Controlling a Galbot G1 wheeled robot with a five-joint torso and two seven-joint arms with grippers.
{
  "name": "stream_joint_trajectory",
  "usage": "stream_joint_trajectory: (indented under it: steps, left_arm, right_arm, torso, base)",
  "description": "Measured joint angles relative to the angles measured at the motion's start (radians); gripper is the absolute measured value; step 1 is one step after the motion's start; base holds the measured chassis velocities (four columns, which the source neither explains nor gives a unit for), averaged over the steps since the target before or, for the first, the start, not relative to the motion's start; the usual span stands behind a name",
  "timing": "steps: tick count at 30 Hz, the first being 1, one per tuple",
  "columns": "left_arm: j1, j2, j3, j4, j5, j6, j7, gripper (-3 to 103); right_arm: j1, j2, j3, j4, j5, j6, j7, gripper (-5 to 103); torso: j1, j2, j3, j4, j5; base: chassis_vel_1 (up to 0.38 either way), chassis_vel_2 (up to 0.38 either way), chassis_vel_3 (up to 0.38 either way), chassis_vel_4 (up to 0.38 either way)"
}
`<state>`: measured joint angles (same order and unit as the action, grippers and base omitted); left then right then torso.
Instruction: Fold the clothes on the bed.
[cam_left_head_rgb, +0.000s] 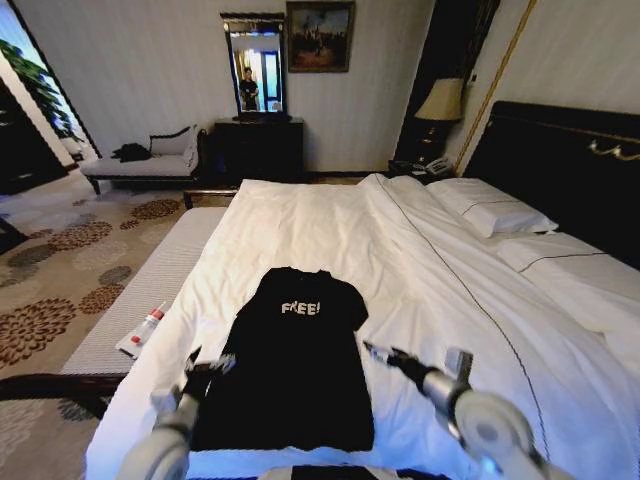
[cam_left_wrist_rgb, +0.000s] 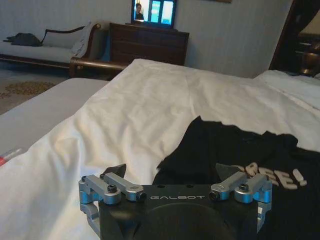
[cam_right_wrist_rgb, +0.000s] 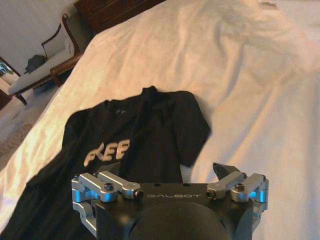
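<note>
A black T-shirt (cam_left_head_rgb: 295, 360) with white "FREE!" lettering lies flat near the foot of the white-duveted bed (cam_left_head_rgb: 420, 270), with the left pincer (cam_left_head_rgb: 208, 366) open at its left edge and the right pincer (cam_left_head_rgb: 378, 353) open just beside its right edge.

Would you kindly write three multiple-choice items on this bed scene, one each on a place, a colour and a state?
1. Where does the T-shirt lie?
A. on the white duvet
B. on the chaise
C. on the carpet

2. What colour is its "FREE!" lettering?
A. red
B. white
C. gold

3. How are the left gripper and right gripper?
A. both open
B. both shut on fabric
C. one holds a sleeve

Answers: 1 A, it lies spread flat on the bed; 2 B, pale letters on black; 3 A, both wrist views show spread fingers holding nothing.
</note>
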<state>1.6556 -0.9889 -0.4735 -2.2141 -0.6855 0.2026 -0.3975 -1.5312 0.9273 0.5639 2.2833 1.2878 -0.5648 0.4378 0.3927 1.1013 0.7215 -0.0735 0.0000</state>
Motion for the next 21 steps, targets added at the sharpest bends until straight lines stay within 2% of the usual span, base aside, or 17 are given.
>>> stream_joint_trajectory:
  steps: [5,12,17,21]
  left_arm:
    - [-0.057,0.018,0.024,0.039,-0.042,0.011,-0.004,100]
    - [-0.205,0.022,0.085,0.164,-0.169,0.019,-0.011,100]
    - [-0.304,0.016,0.130,0.248,-0.188,0.019,-0.006,100]
    - [-0.327,0.014,0.145,0.261,-0.194,0.019,-0.004,100]
  right_arm:
    - [0.071,0.006,-0.022,-0.049,0.023,-0.001,-0.003,100]
    - [0.098,0.013,-0.028,-0.093,0.021,-0.005,-0.019,100]
    - [0.080,0.008,-0.012,-0.093,0.017,-0.006,-0.027,100]
    - [0.094,0.009,-0.010,-0.117,0.015,-0.006,-0.035,100]
  torso:
    - [0.000,0.000,0.000,0.0003,0.0001]
    - [0.000,0.000,0.000,0.0001,0.0001]
    - [0.000,0.000,0.000,-0.0001,-0.0001]
    - [0.000,0.000,0.000,0.0000,-0.0002]
  base:
    - [0.000,0.000,0.000,0.000]
    - [0.000,0.000,0.000,0.000]
    - [0.000,0.000,0.000,0.000]
    - [0.000,0.000,0.000,0.000]
